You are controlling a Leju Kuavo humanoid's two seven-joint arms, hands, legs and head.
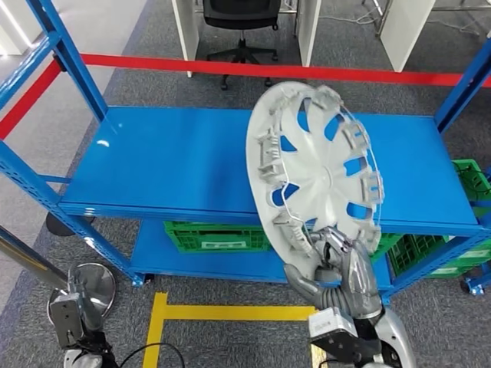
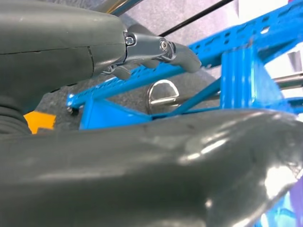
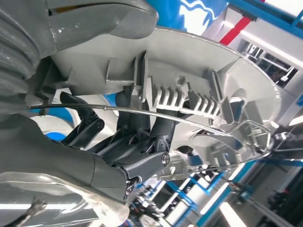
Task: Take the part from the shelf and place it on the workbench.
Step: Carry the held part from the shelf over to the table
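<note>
The silver wheel cover [image 1: 315,172] is hiding part of the blue shelf [image 1: 173,161] behind it and the right hand's [image 1: 341,268] fingertips, while the green crates [image 1: 217,235] are lying half concealed under that shelf.

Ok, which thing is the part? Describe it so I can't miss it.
Look at the blue shelf. In front of its right half, the right hand holds up the part: a silver hubcap, tilted on edge, inner side showing clips and a wire ring, unlike the green crates below.
</note>
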